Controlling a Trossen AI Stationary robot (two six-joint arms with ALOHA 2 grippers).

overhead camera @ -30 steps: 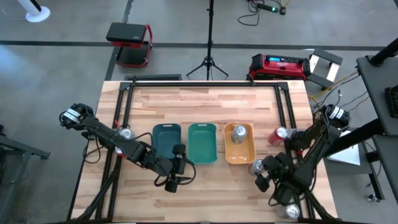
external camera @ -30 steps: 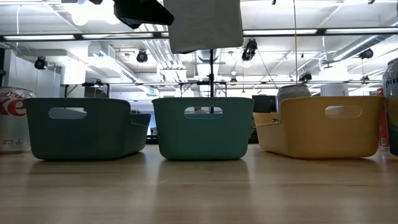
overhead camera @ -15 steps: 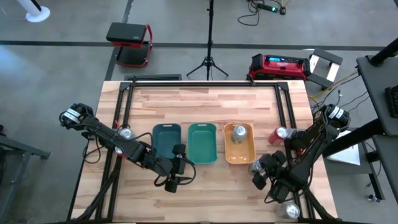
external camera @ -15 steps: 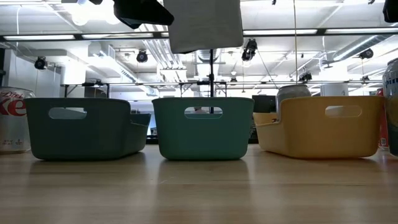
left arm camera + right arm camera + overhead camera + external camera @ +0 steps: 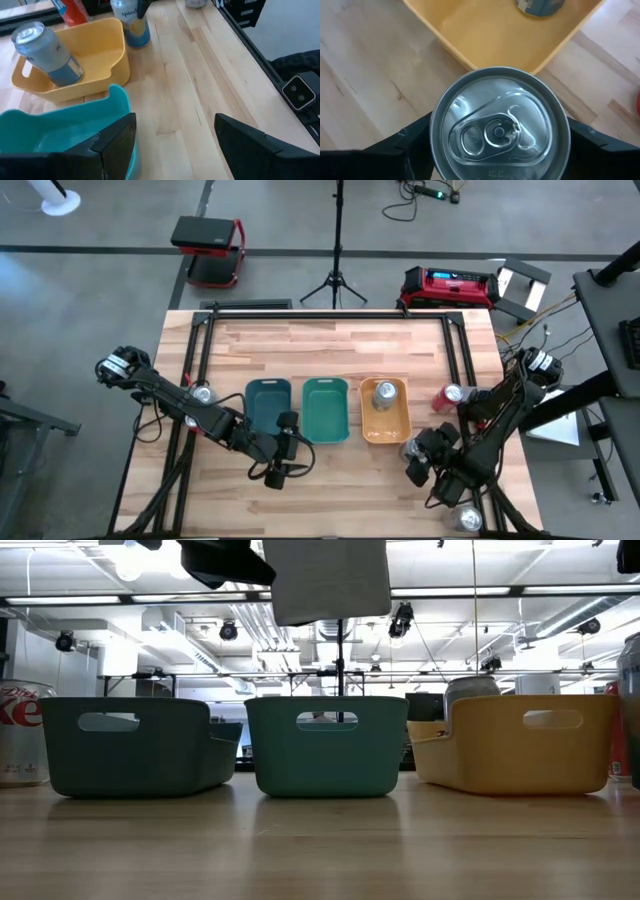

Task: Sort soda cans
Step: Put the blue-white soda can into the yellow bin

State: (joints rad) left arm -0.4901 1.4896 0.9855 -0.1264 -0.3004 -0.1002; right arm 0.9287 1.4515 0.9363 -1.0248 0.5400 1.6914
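Pale wooden planks of the table (image 5: 330, 350) carry three plastic trays in a row: dark teal tray (image 5: 267, 411), lighter teal tray (image 5: 325, 410) and orange tray (image 5: 385, 410), the last with one silver-bodied soda can (image 5: 385, 393) upright inside. The right gripper (image 5: 418, 457) sits just beside the orange tray's near corner, its fingers (image 5: 415, 145) straddling a silver-topped can (image 5: 499, 131); whether they press its wall cannot be told. The left gripper (image 5: 286, 450) waits near the teal trays with its fingers (image 5: 117, 135) spread wide and empty. Other cans stand apart: a red can (image 5: 447, 397) to the right, a grey can (image 5: 203, 394) to the left. Such cans likely feel rigid but smooth and dentable, so a moderate squeeze around mid-body, kept upright, seems the safest hold.
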